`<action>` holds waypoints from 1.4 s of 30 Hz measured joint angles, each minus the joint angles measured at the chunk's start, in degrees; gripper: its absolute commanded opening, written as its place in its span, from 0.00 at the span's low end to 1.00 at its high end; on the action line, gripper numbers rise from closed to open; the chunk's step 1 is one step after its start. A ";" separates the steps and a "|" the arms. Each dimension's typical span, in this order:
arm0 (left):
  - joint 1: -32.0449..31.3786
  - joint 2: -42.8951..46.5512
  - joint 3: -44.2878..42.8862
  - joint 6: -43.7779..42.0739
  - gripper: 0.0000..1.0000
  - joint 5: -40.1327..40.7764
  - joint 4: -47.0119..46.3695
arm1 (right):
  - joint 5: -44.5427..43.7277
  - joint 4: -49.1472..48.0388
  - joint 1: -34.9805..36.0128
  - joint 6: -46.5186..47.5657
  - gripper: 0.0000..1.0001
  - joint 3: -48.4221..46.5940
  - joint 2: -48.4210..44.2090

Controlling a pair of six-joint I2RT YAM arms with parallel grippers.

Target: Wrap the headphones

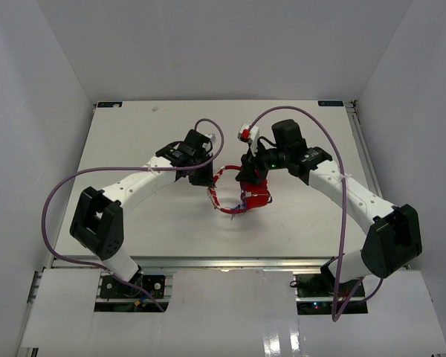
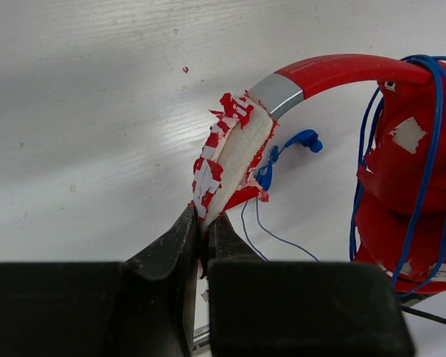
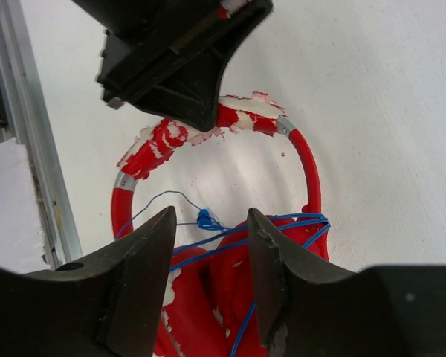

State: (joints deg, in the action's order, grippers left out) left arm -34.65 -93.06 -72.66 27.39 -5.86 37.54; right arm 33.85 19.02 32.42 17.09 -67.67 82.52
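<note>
From above: headphones in the middle of the table, between left gripper and right gripper; left wrist: jaws pressed together on the peeling headband, blue cable looped round the cups; right wrist: fingers spread wide just above the cups.

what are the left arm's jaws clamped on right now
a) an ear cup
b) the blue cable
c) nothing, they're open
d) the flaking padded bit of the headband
d: in the left wrist view the left jaws are shut on the flaking padded headband of the headphones, while the blue plug lies free beside it.
</note>
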 measured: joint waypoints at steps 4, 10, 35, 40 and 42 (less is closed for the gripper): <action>0.75 0.00 0.00 -0.61 0.00 0.67 0.79 | 3.85 2.09 -0.57 2.84 0.57 -1.90 -2.39; 5.06 -0.37 0.00 -2.10 0.00 0.67 1.02 | 8.45 3.38 -3.78 4.55 0.60 -2.16 -7.14; 13.25 -14.99 -5.82 -4.61 0.77 -5.86 -1.54 | 14.10 4.89 -16.75 7.43 0.69 16.50 -19.07; 13.17 -8.10 -1.11 -6.18 0.85 -9.59 -2.64 | 12.55 6.34 -19.43 8.74 0.75 17.87 -21.86; 13.17 -3.08 1.71 -6.74 0.86 -10.98 -2.69 | 11.28 7.24 -20.13 9.18 0.79 17.87 -22.94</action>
State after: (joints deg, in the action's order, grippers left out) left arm -21.47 -96.13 -70.96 20.65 -16.84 34.85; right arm 45.13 26.26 12.29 26.27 -49.80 59.58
